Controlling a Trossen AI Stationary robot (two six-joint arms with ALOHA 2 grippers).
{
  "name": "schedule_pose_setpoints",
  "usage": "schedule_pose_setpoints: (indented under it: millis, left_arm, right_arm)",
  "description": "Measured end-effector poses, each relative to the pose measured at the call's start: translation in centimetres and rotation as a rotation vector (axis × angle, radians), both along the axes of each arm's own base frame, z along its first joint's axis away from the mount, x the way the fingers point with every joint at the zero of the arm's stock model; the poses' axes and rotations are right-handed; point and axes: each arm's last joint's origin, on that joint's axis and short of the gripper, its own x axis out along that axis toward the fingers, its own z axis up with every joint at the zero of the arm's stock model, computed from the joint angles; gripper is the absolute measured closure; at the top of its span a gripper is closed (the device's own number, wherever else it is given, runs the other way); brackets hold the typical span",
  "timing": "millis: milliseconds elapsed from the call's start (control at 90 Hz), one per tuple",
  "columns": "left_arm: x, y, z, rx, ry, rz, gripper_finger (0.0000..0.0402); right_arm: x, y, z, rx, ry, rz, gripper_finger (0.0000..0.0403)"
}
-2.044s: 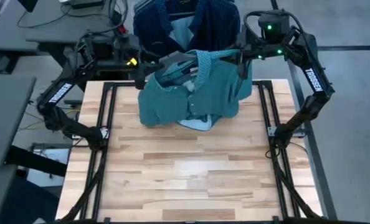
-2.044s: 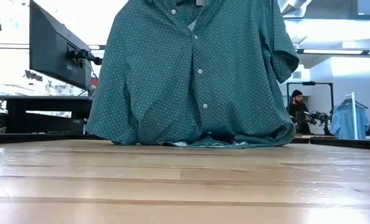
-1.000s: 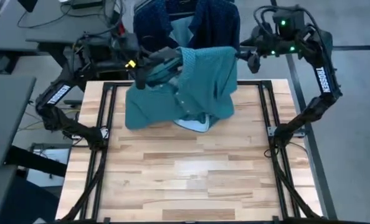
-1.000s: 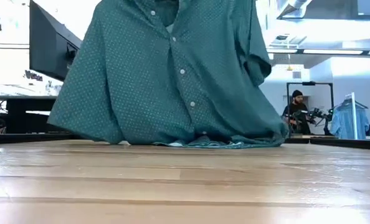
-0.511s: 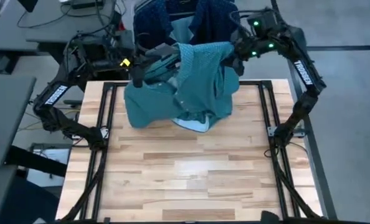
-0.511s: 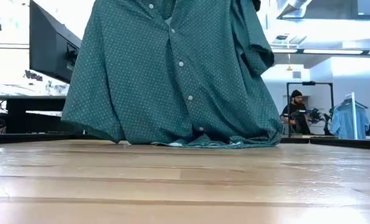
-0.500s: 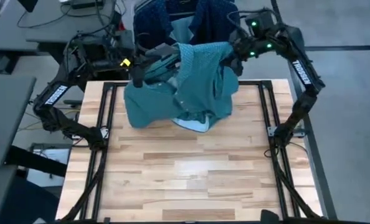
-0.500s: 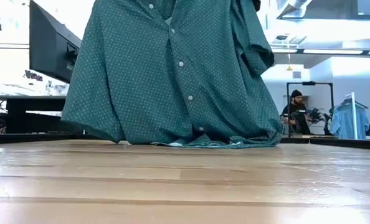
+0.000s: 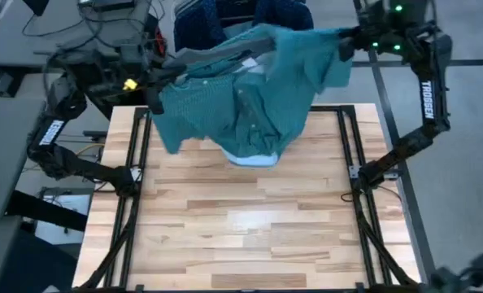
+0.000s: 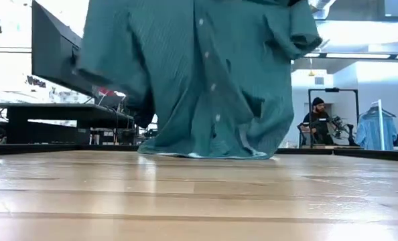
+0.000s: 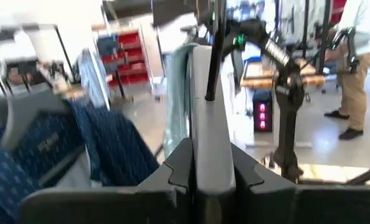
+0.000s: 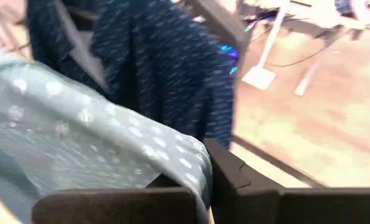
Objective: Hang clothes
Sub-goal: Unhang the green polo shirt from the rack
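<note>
The teal-green shirt point(image 9: 250, 98) is stretched wide above the table's far part, between my two grippers. My left gripper point(image 9: 155, 83) is shut at its left end and my right gripper point(image 9: 345, 42) at its right end. The shirt hangs down in front in the low view point(image 10: 206, 73); only its lower hem point(image 10: 206, 154) rests on the table. Behind it, beyond the far edge, the navy dotted shirt point(image 9: 202, 20) hangs on a rack point(image 12: 154, 68). The jeans are out of view. My left gripper pinches a pale flat strip point(image 11: 205, 134) at the shirt's left end between its two fingers; teal cloth point(image 11: 177, 93) runs beside it. Whether the strip is cloth alone or cloth over a hanger, I cannot tell. The fingers come level from the table's left. My right gripper has the shirt's right end between its fingers, pale inner side of the cloth showing point(image 12: 188, 167). One layer or several, I cannot tell. It comes from the table's right, high above the far edge, and the cloth runs taut from it toward the left gripper.
A thin black rod point(image 11: 213, 53) stands just past my left fingers. Black frame rails point(image 9: 136, 155) run along both sides of the wooden table point(image 9: 250, 236). A monitor point(image 10: 55, 53) and a person point(image 10: 316, 120) are in the room behind.
Both grippers have risen and drawn apart, the left toward the table's left, the right toward the right and far edge. The teal shirt has been spread out and drawn taut between them; most of it is lifted, while its lower hem has stayed on the table.
</note>
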Motion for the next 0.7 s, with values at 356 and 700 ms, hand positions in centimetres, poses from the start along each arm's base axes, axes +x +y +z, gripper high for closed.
schedule_pose_setpoints:
  millis: [356,700]
  left_arm:
    - [-0.8,-1.4,5.6,0.273,-0.621,-0.175,0.0376]
    - [3.1,1.2,2.6,0.105,-0.336,0.043,0.0376]
  right_arm:
    - [2.3,1.8,0.5,-0.042,-0.031,0.248,0.0402]
    - [2.7,8.9,0.9,0.149,-0.176,0.81,0.0403]
